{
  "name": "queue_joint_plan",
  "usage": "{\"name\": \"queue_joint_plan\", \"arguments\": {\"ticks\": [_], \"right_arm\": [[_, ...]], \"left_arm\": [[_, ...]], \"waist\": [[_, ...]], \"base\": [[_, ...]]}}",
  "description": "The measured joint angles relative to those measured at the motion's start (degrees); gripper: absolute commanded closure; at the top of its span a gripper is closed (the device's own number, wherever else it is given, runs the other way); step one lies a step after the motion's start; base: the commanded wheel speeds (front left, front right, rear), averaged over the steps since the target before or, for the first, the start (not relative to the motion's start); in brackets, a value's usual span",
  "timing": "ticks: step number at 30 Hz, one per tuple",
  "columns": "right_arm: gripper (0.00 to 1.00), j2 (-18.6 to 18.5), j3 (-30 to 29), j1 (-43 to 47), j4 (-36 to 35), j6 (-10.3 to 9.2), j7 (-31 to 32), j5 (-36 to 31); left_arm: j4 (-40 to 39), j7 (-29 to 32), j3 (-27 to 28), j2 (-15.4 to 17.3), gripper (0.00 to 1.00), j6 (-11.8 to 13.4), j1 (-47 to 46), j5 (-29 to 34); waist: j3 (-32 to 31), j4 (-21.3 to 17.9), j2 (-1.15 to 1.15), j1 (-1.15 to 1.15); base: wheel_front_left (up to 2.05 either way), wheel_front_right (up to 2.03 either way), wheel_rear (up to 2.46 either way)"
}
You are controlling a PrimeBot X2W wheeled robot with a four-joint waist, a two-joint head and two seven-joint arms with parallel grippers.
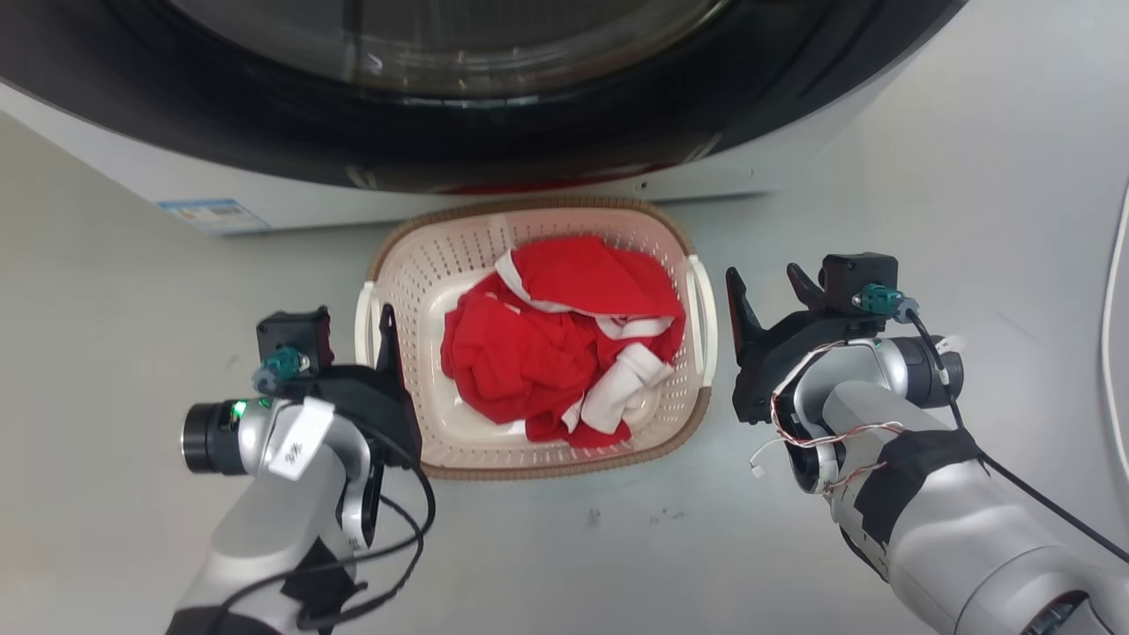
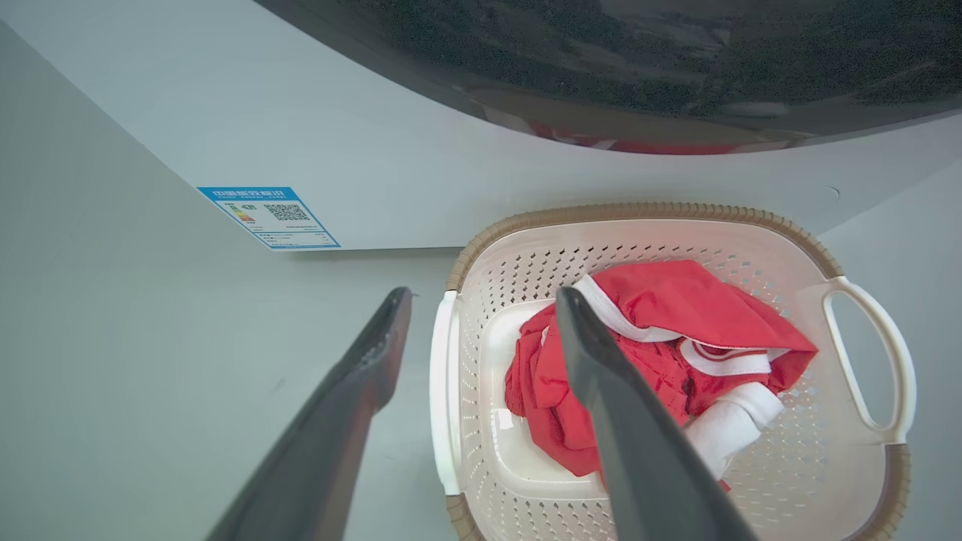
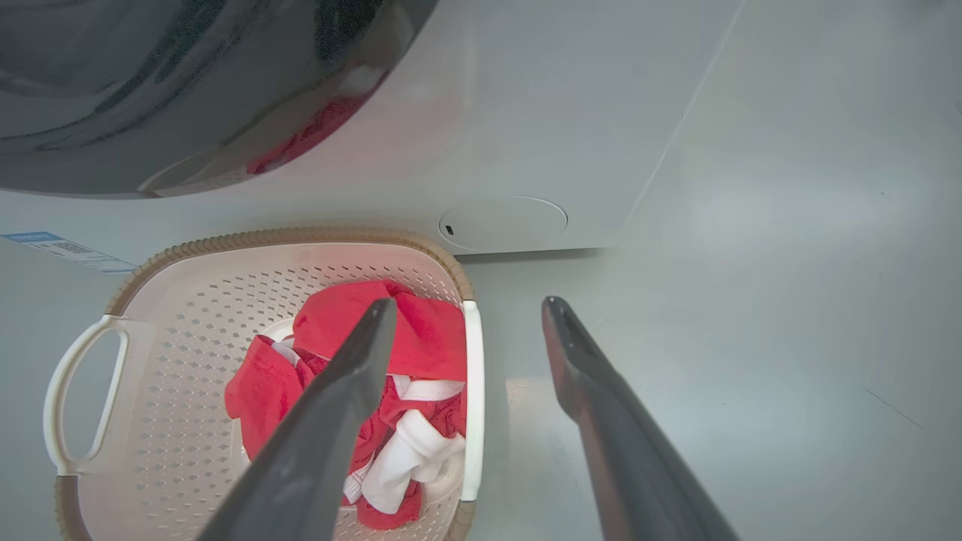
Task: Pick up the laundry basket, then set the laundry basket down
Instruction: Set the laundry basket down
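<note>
laundry basket [image 1: 414, 265], holding red-and-white clothes [image 1: 547, 344], on floor just before washing machine [image 1: 265, 190]; left gripper [image 2: 485, 294] and right gripper [image 1: 762, 272] both spread, flanking its 2 handles; best closed together, lifted level.

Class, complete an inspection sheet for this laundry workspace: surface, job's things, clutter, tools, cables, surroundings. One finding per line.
Surface: pale grey floor, with small dark specks in front of the basket.
Job's things: cream perforated plastic laundry basket with brown woven-look rim, on the floor by the washer, holding crumpled red and white clothes.
Clutter: nothing seen.
Tools: left tool open, left white handle between its fingers; right tool open, beside the right white handle.
Cables: looped black cable on the left arm; red-and-white wires on the right arm.
Surroundings: white front-loading washing machine with a blue label.
</note>
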Motion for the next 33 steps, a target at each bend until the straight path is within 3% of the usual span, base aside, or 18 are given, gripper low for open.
{"name": "queue_joint_plan", "arguments": {"ticks": [18, 23, 33], "right_arm": [[0.00, -2.96, -10.82, 14.38, -10.76, 0.00, 0.00, -4.60], [0.00, -3.48, -14.57, 21.69, -14.67, 0.00, 0.00, -8.11], [0.00, -4.19, -20.79, 34.34, -21.35, 0.00, 0.01, -14.60]], "left_arm": [[-15.13, -0.01, 8.75, 0.90, 0.00, 0.00, 18.48, 7.53], [-20.04, 0.00, 13.00, 1.29, 0.00, 0.01, 26.55, 11.00], [-29.73, -0.01, 15.14, 1.11, 0.00, 0.00, 38.44, 17.22]], "waist": [[-15.26, 0.77, -0.01, 0.00], [-20.40, 1.24, -0.01, 0.00], [-28.07, 1.43, -0.01, 0.00]], "base": [[0.00, 0.00, 0.00], [0.00, 0.00, 0.00], [0.00, 0.00, 0.00]]}}
